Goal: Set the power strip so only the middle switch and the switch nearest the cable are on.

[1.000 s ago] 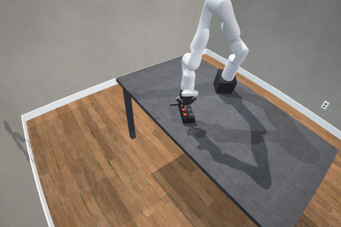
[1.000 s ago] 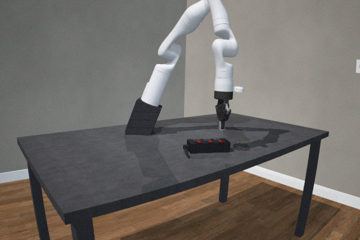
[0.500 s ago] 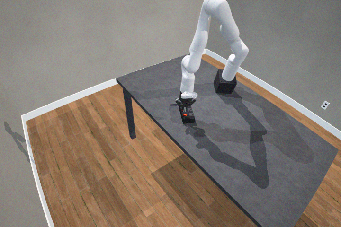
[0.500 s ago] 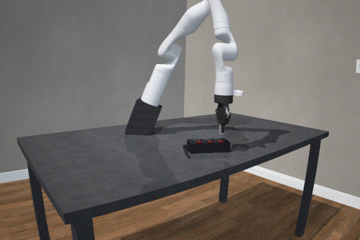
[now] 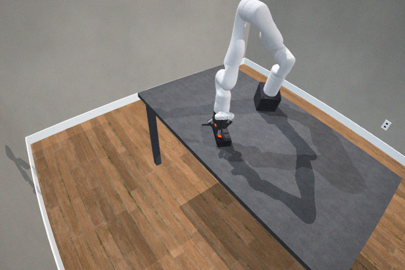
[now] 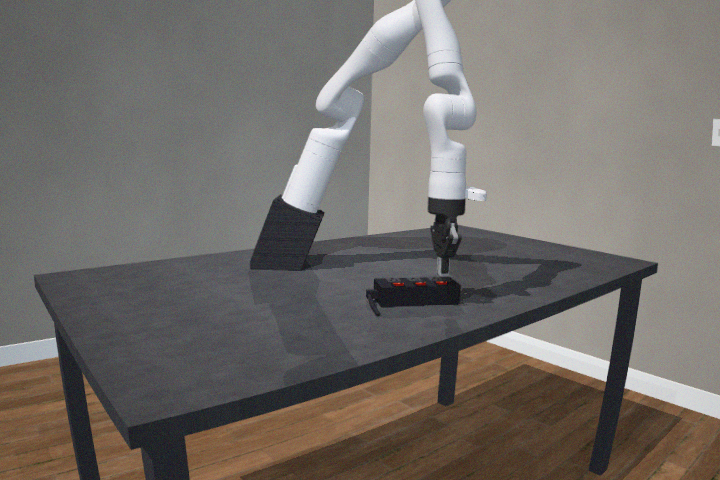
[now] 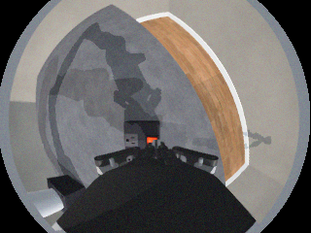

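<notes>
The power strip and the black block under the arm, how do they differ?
The power strip is low and long, lying flat; the block is taller and leans. The strip carries three red switches; the block is plain. The shut tool hangs over the strip's far end; the block bears the arm. Both are black, on the table.

White seven-joint arm (image 6: 447, 164) arches high, wrist vertical; black two-finger gripper (image 6: 443, 266) points straight down, jaws fully closed, empty.
</notes>
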You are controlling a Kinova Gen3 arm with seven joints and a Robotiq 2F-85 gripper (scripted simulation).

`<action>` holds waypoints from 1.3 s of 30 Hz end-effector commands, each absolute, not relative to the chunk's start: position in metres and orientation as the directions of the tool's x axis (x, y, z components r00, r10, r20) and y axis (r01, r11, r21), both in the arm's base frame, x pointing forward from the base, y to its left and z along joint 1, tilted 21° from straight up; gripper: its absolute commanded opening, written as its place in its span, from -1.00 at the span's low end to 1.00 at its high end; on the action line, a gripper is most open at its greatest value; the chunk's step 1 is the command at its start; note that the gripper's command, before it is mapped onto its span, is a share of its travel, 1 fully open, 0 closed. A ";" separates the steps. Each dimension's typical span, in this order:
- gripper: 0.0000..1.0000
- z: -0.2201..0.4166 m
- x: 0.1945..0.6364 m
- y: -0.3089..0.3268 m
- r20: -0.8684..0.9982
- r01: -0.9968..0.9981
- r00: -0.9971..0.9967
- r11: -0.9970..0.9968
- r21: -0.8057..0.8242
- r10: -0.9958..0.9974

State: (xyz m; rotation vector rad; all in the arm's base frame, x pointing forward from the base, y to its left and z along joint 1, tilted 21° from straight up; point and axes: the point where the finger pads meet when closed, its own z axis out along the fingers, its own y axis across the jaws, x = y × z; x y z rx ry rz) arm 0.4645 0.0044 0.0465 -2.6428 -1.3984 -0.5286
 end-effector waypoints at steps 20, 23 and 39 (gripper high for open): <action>-1.00 0.039 0.467 0.007 0.351 0.818 0.516 -0.571 0.067 0.781; -1.00 0.039 0.467 0.007 0.351 0.818 0.516 -0.571 0.067 0.781; -1.00 0.039 0.467 0.007 0.351 0.818 0.516 -0.571 0.067 0.781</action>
